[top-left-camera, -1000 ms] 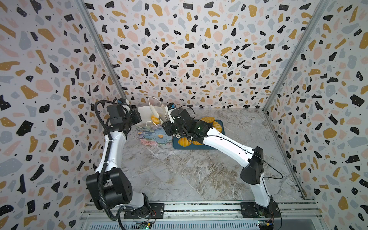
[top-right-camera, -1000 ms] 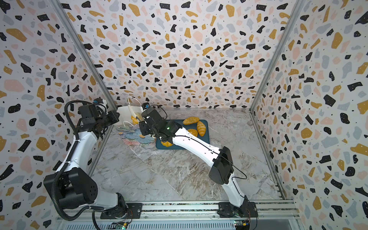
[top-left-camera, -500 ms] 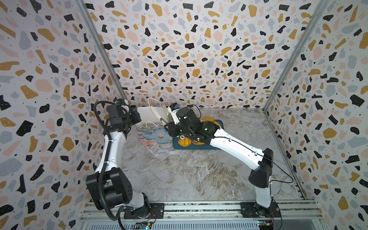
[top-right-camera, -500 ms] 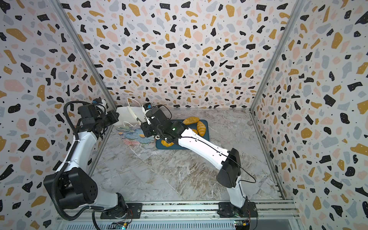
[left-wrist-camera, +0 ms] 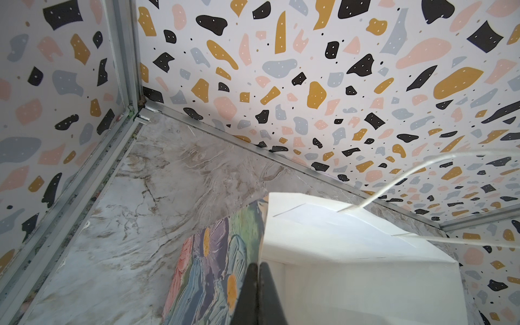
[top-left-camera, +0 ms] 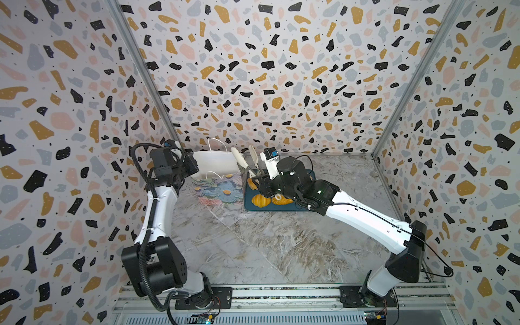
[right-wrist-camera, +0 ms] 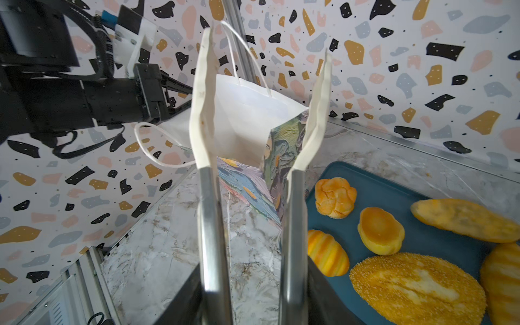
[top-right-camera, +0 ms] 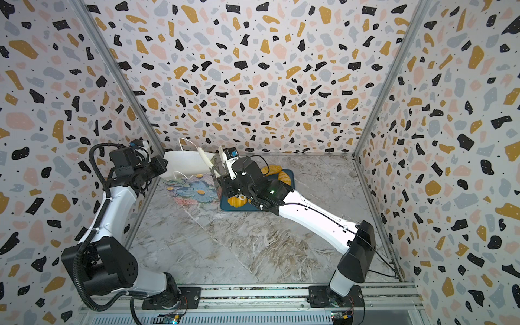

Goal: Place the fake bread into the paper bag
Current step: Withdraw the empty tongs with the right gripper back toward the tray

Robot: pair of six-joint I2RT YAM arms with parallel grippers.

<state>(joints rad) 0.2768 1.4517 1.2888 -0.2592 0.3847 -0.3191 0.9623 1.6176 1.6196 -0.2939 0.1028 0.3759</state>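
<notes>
Standing near the back wall, mouth up: the paper bag (top-left-camera: 216,164), white inside, painted flowers outside. Pinched at one side rim by the left gripper (left-wrist-camera: 258,267), black fingers squeezed flat together on the paper. Holds the mouth open that way.

Up by the bag's other edge: the right gripper (right-wrist-camera: 266,73), with two long metal fingers and white tips spread apart. Nothing between them, so empty.

Down on the dark blue tray (right-wrist-camera: 388,185), just beside the bag: the fake bread (right-wrist-camera: 464,219). Six pieces to count in the right wrist view, among them a knotted roll (right-wrist-camera: 335,197), a round bun (right-wrist-camera: 380,230), a small ridged roll (right-wrist-camera: 326,253) and a big seeded loaf (right-wrist-camera: 416,289). No telling whether any bread sits inside the bag; bottom hidden.

Lies below the white tips and back toward the right arm's own wrist, not out in front. Probably needs a pull back and a dip down before any grab. Much nearer to the right arm, right over the tray. Left arm busy with the bag, well apart from the bread.

Long way of the seeded loaf: slanted, close to the line on which the fingers shut. Likely calls for a wrist turn, to bite across the short way. Bun and knotted roll: round, so probably fine from any side.

No brand or writing to read on bag, tray or bread.
</notes>
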